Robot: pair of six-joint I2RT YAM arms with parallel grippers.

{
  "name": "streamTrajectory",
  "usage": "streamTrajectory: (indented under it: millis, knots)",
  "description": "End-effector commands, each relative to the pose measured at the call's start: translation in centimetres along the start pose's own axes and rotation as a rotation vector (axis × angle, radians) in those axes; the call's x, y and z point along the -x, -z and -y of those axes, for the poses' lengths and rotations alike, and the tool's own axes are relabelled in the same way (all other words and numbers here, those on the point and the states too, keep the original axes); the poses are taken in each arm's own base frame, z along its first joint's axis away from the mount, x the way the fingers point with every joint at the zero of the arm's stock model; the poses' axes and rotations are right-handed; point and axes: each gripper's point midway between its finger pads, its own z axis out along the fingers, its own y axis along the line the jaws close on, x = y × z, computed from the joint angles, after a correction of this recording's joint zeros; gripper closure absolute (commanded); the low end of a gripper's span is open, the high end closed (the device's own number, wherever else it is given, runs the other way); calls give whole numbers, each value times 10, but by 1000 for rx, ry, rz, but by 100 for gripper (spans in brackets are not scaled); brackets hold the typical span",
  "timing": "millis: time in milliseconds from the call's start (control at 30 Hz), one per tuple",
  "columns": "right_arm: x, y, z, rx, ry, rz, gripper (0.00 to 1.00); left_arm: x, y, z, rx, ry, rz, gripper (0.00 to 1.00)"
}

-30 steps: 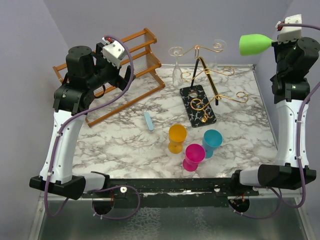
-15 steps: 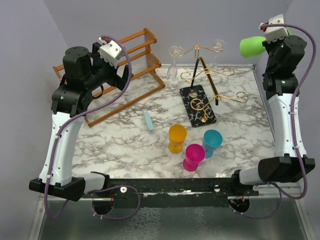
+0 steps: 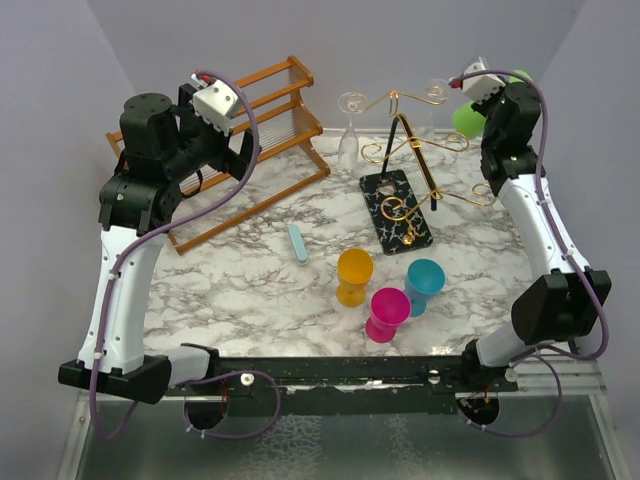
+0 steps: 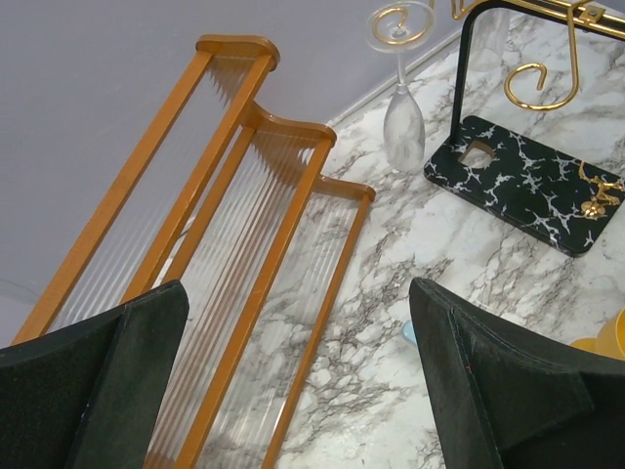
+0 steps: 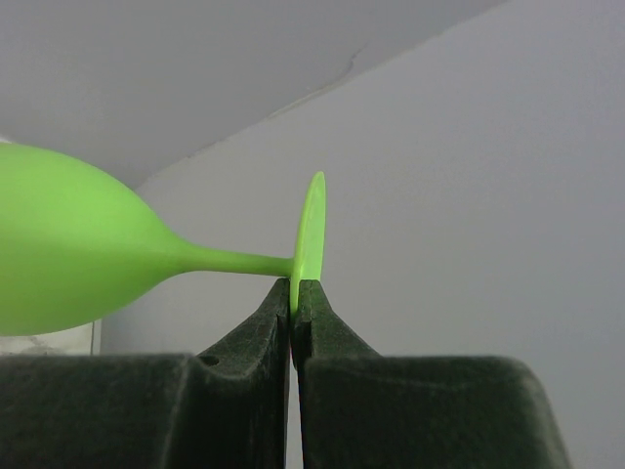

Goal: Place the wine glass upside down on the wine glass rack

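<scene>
A bright green wine glass is held by the rim of its foot, and my right gripper is shut on that foot. In the top view the glass's bowl hangs high at the back right, just right of the wine glass rack's gold wire arms. The rack has a slanted black post and a black veined base. A clear glass hangs upside down on the rack's left arm, also in the left wrist view. My left gripper is open and empty above the wooden shelf.
A brown wooden slatted shelf rack stands at the back left. A small light-blue piece lies mid-table. Orange, pink and teal cups stand at the front, near the rack's base.
My right arm has swung left and inward from the back right corner, carrying the green glass close to the rack's right side. The left arm has barely shifted.
</scene>
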Motion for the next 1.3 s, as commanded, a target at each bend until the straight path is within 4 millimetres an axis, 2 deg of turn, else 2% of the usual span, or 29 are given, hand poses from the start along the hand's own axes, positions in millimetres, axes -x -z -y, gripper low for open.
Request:
streamTrajectory:
  millis: [0, 133, 267, 533, 1267]
  knots:
    - [23, 3, -1, -21, 112, 86, 97, 15, 14, 0, 6, -24, 56, 1]
    - [35, 10, -27, 14, 247, 177, 97, 15, 16, 0, 8, -28, 60, 1]
    - [42, 13, -37, 18, 327, 211, 97, 18, 20, -1, 11, -29, 69, 1]
    - [54, 15, -59, 153, 403, 284, 97, 20, 22, -1, 4, -30, 77, 1]
    - [78, 17, -94, 308, 464, 403, 95, 19, 23, -2, -1, -26, 78, 1]
